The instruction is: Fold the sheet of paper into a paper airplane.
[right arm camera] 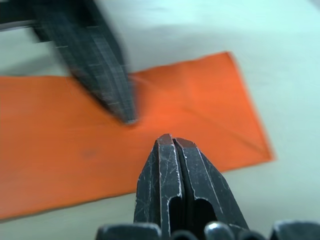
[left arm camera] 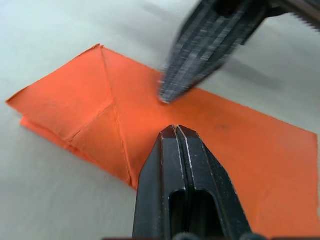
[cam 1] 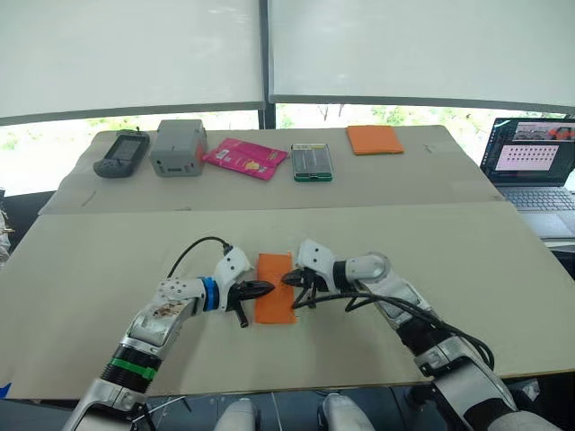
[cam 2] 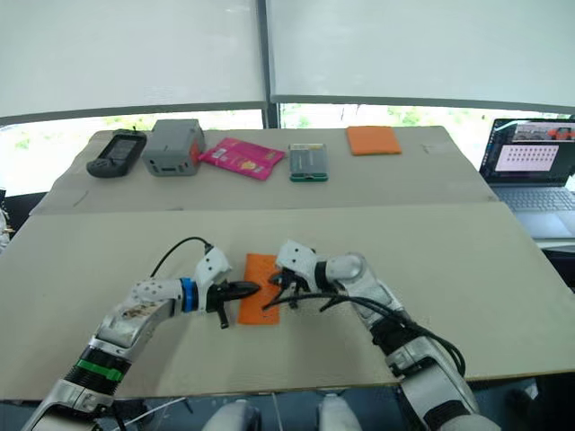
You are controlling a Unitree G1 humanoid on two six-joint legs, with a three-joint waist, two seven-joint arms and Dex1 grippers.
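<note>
On the near table lay the sheet of paper [cam 1: 275,287], partly folded, a corner flap creased over at one end. Both pincers pressed down on it with fingers together, gripping nothing: the left gripper [cam 1: 265,288] from its left edge, the right gripper [cam 1: 289,278] from its right, tips nearly meeting over the middle. This looked like flattening a crease; the next fold would need one edge lifted.

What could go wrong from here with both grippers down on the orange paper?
Both grippers, left and right, are shut, tips over the sheet of paper, so neither can pinch a flap. Pressing from opposite sides may slide or skew it on the smooth table. The close tips might collide.
</note>
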